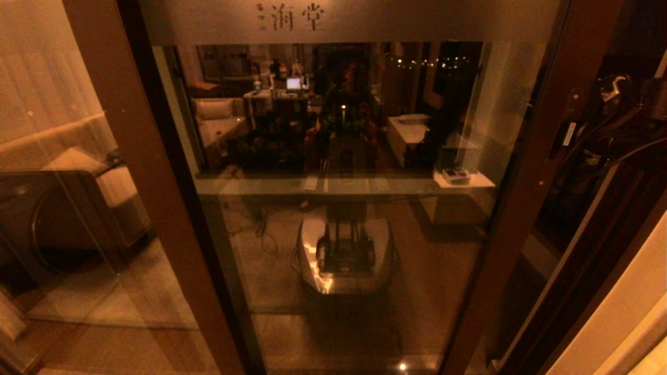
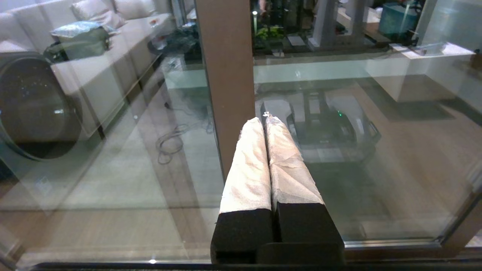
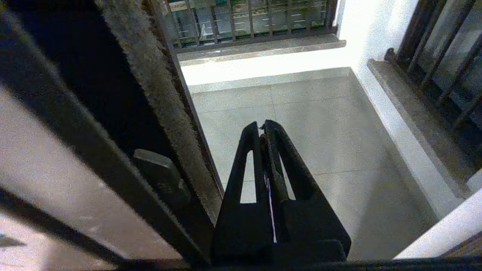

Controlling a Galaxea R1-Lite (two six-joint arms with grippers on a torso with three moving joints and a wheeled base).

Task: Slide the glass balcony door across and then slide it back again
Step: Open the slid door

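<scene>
The glass balcony door (image 1: 344, 208) filled the head view, its frosted band at the top and its right brown stile (image 1: 526, 172) bordering a dark gap toward the balcony floor (image 3: 308, 124), which lay open. A barred window (image 3: 248, 19) stood beyond. The left gripper (image 2: 263, 119), fingers pressed together on nothing, pointed at the door's left stile (image 2: 226, 75). The right gripper (image 3: 261, 127), also closed and empty, sat beside the door's fuzzy edge seal (image 3: 150, 94).
</scene>
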